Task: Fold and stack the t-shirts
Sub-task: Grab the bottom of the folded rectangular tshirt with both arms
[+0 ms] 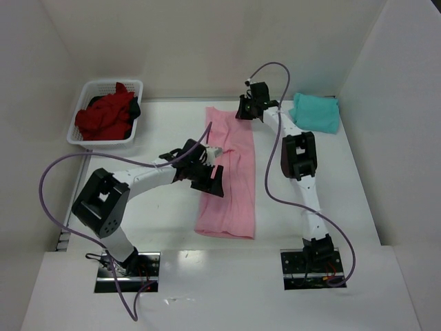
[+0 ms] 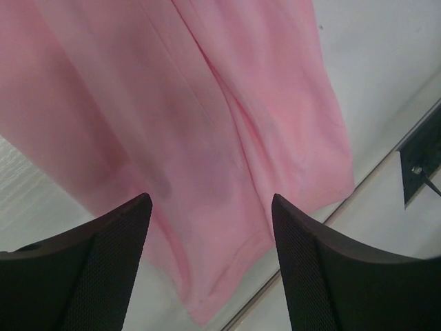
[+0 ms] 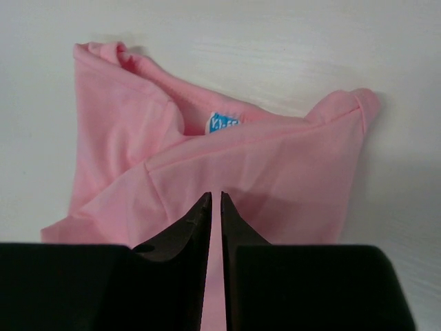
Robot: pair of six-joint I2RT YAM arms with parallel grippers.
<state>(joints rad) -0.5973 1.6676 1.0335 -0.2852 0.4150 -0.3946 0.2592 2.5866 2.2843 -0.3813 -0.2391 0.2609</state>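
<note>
A light pink t-shirt (image 1: pixel 231 186) lies folded into a long strip down the middle of the table. My left gripper (image 1: pixel 210 171) hovers over its left edge at mid-length. In the left wrist view this gripper (image 2: pixel 210 203) is open, its jaws wide apart above the pink cloth (image 2: pixel 207 131) near the hem. My right gripper (image 1: pixel 247 110) is at the shirt's far collar end. There it (image 3: pixel 214 196) is shut on the pink cloth (image 3: pixel 275 165), just short of the collar and its blue label. A teal t-shirt (image 1: pixel 317 112) lies folded at the back right. Dark red t-shirts (image 1: pixel 105 117) fill the basket.
A white lattice basket (image 1: pixel 103 142) stands at the back left of the table. White walls close in the table on the left, back and right. A purple cable loops from each arm. The arm bases sit at the near edge.
</note>
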